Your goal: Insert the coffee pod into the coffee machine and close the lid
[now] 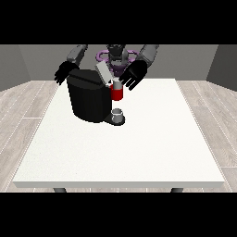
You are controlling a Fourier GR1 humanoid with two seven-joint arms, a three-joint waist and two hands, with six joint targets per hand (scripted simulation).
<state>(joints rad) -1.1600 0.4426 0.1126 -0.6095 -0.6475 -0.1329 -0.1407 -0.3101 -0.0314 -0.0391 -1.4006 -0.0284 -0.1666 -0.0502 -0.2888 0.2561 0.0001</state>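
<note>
One coffee machine [90, 99], one cup [118, 114]

A white table [139, 148] fills most of the room in front of me, its top a plain rectangle that narrows toward the far side where the robot stands. It rests on a floor [18, 115] of pale wood-look planks, and two dark legs show just under the near edge. On the table's far left part stands a black coffee machine [90, 99], a bulky rounded body with a low base jutting to its right. A small grey cup [118, 114] sits on that base, below the machine's red-and-silver head. The near half and whole right side of the top are bare white.
</note>
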